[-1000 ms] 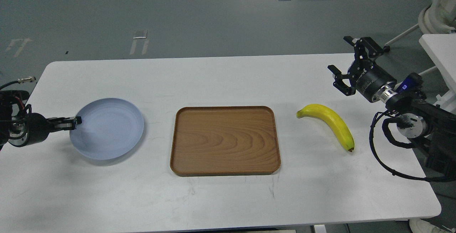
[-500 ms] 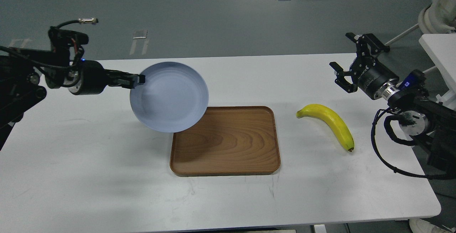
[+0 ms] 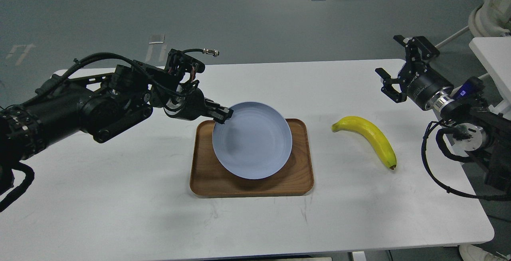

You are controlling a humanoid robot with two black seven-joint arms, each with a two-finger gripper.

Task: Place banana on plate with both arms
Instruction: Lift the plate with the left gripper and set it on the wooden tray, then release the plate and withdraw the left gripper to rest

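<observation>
Two black arms worked over the white table (image 3: 119,213), each with a different job. Left gripper (image 3: 222,116) pinched tight on the upper-left rim of the round pale blue-grey plate (image 3: 252,140), holding it over the rectangular brown wood-grain tray (image 3: 207,181); edge grip probably chosen because a shallow dish offers nothing else to clamp. Shadow under the plate's lower edge suggested it sat slightly tilted, possibly not fully settled on the wood, though hard to say from this single downward view. Tray likely serving as the fixed central spot where both arms can reach. Curved bright-yellow banana (image 3: 369,139) lay untouched on the bare table to the right of the tray, near it but not touching, dark tip pointing toward the near edge. Right gripper (image 3: 399,73) hung above the table's far right corner, well apart from the fruit, jaws spread wide with nothing between them, apparently waiting until the dish is down before reaching. Left fingertips largely merged into a dark mass against the rim, so exact contact could not be made out. Tray floor beneath the plate hidden. Right arm's lower links cut off by the frame edge, left arm's shoulder likewise out of sight.
</observation>
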